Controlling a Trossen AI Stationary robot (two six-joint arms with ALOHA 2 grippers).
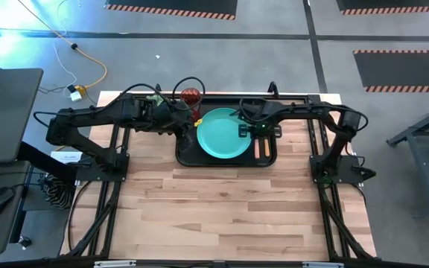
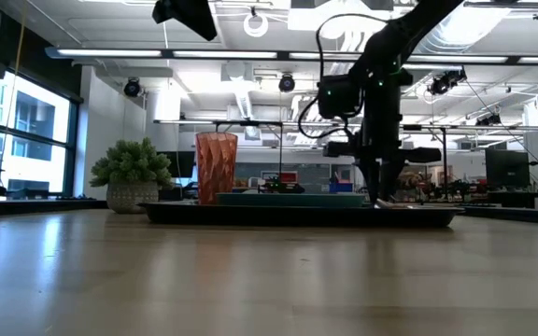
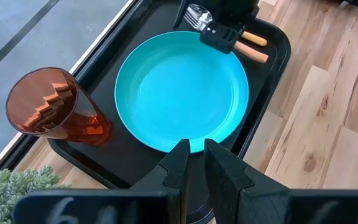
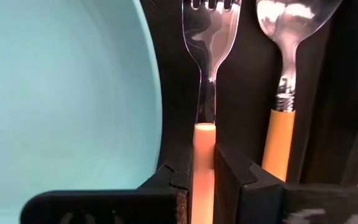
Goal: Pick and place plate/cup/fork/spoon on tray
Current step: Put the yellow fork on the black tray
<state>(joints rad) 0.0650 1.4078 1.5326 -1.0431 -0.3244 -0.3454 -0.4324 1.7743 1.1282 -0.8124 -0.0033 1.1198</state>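
Observation:
The black tray (image 1: 187, 158) lies at the table's far middle. On it are the teal plate (image 1: 222, 134), the red cup (image 1: 191, 97) upright at the tray's far left corner, and to the plate's right the fork (image 4: 207, 37) and the spoon (image 4: 288, 37), side by side. My right gripper (image 1: 249, 132) is low over the tray and shut on the fork's orange handle. My left gripper (image 3: 196, 158) is shut and empty. It is raised above the tray's left side, near the plate's rim (image 3: 185, 146). My right gripper pinches the fork's orange handle (image 4: 204, 134) between its two fingers, close to where the metal neck begins. The fingers come from above, one on each long side of the handle. The fork lies flat on the tray beside the spoon, tines toward the far edge.
A green spiky plant in a pot (image 2: 131, 173) stands left of the tray, behind the cup. The table's wooden near half (image 1: 222, 216) is bare. Both arms reach in over the tray from the two sides.

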